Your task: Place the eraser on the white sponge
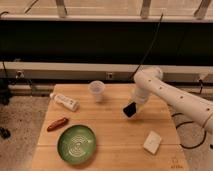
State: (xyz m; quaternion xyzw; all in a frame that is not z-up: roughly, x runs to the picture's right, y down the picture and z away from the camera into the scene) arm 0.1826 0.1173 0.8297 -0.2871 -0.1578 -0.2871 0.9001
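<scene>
My gripper (132, 106) hangs from the white arm over the right middle of the wooden table (110, 140). It is shut on the eraser (130, 110), a small black block tilted and held above the table surface. The white sponge (152, 142) lies flat on the table near the front right, below and to the right of the gripper, apart from it.
A green plate (76, 143) lies at the front left. A reddish-brown elongated object (57, 123) lies left of it. A white bottle with a label (65, 101) lies on its side at the back left. A clear plastic cup (97, 91) stands at the back middle.
</scene>
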